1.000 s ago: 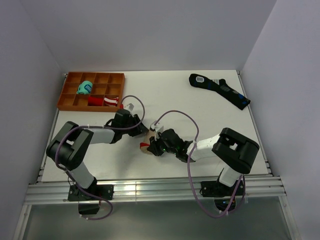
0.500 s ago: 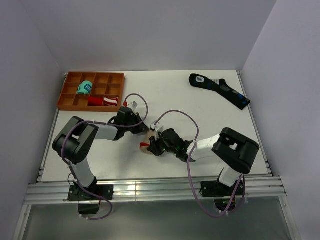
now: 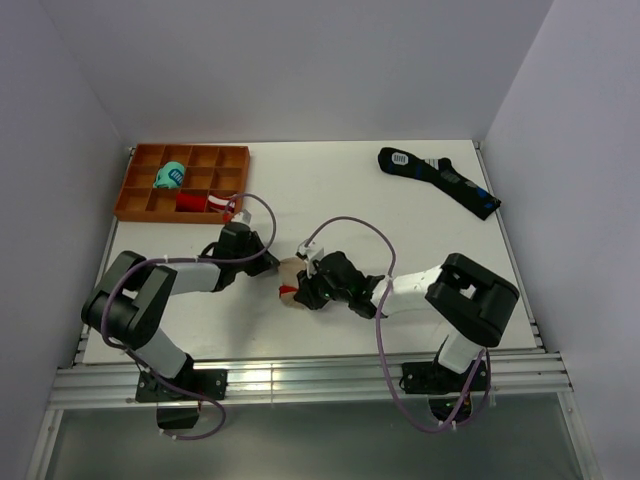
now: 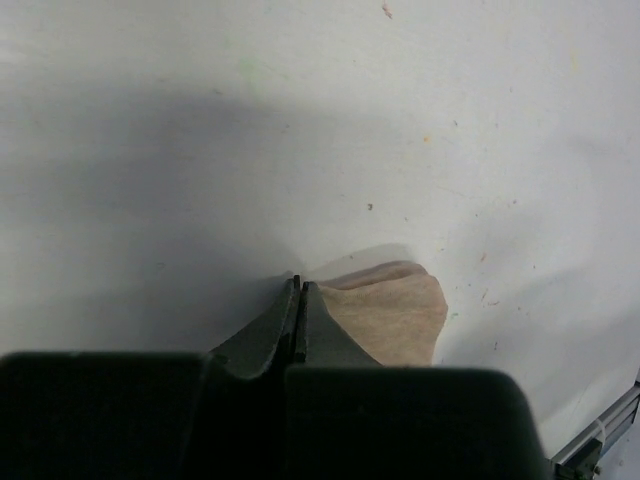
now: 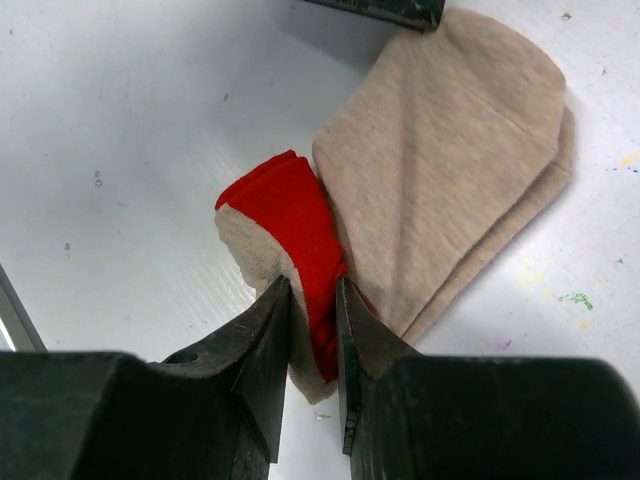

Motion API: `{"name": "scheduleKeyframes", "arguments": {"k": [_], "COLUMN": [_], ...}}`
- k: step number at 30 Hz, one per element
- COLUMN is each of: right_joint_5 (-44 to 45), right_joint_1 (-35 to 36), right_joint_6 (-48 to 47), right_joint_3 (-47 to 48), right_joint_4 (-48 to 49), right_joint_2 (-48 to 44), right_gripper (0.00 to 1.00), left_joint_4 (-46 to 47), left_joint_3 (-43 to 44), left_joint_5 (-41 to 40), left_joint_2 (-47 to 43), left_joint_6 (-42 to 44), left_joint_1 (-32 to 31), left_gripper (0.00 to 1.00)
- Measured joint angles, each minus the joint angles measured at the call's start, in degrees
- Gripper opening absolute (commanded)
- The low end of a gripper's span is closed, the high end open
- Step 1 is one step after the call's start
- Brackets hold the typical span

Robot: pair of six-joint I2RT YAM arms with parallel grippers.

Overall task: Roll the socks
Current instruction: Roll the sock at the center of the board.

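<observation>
At my right gripper (image 5: 312,290), narrow jaws nip the red end of the socks (image 5: 450,150). Their beige length lies flat on the table (image 5: 120,120), reaching my left gripper (image 4: 300,292), shut at its edge, though I cannot confirm a grip. Unpinned, it may drag and loosen the roll.

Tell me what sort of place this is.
Probably a robot lab's test cell: two arms bolted to a metal rail at a white table edge, plain walls around it, socks and an orange divided tray as props.
</observation>
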Motion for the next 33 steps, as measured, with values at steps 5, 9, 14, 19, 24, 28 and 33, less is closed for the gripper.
{"name": "scheduleKeyframes", "arguments": {"k": [5,9,14,19,24,28,33], "right_joint_5": [-2.60,-6.93,-13.16,-19.19,-25.33,-29.62,-34.36], "right_joint_1": [-0.83,-1.92,-2.64,-4.57,-7.54,-9.62,-11.23], "right_joint_6": [-0.98,-1.79,-2.80,-2.95,-2.99,-2.99,-3.21], "right_joint_3": [1.16,1.25,2.75,8.63,12.11,15.72,20.98], "right_joint_4": [-2.71,-3.85,-6.84,-11.32,-15.96,-20.50,-26.77], "right_joint_2": [-0.22,-0.50,0.02,4.42,6.84,9.51,13.44], "right_gripper": [0.13,0.13,0.13,0.13,0.13,0.12,0.12], "left_joint_4": [-0.66,-0.81,-1.51,-2.34,-2.27,-2.03,0.42], "left_joint_3": [-0.04,-0.04,0.00,0.28,0.28,0.22,-1.46], "left_joint_5": [-1.25,-1.36,-1.16,-0.35,0.46,0.92,1.77], "left_joint_2": [-0.35,-0.37,-0.61,-0.70,-0.59,-0.57,-1.01], "left_joint_6": [-1.16,-1.51,-1.99,-1.86,-1.62,-1.36,-0.92], "left_joint_1": [0.63,1.03,2.62,4.09,4.50,4.55,4.59], "left_gripper": [0.00,0.00,0.00,0.00,0.00,0.00,0.03]}}
